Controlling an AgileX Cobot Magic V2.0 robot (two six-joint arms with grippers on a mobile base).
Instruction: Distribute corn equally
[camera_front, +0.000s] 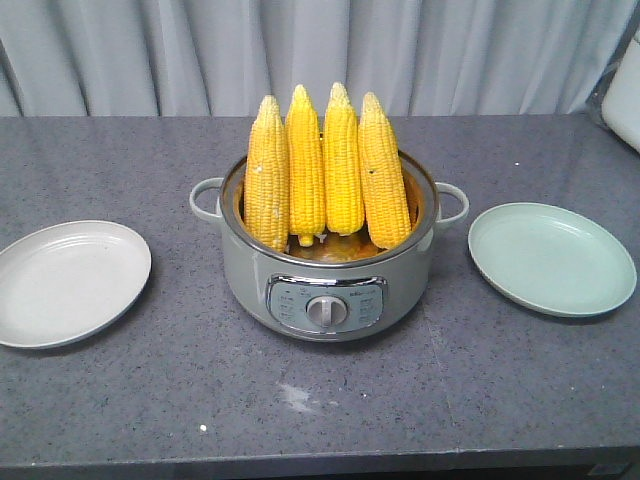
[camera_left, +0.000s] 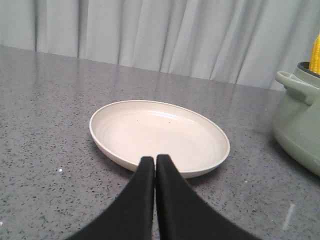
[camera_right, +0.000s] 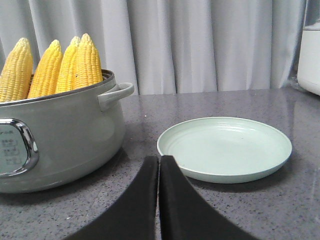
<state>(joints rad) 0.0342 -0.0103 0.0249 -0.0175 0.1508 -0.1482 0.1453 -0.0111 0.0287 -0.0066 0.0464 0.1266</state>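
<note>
We see four corn cobs standing in the pot; left pincer and right pincer closed, empty

Four corn cobs upright in cooker.

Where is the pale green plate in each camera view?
Front view: green plate at right, beside the cooker's right handle.
Left wrist: not in view; only the white plate shows.
Right wrist: green plate centre-right, just beyond the right pincer.
Shared landmark: the cooker, at the right edge in the left wrist view, at left in the right wrist view.
</note>
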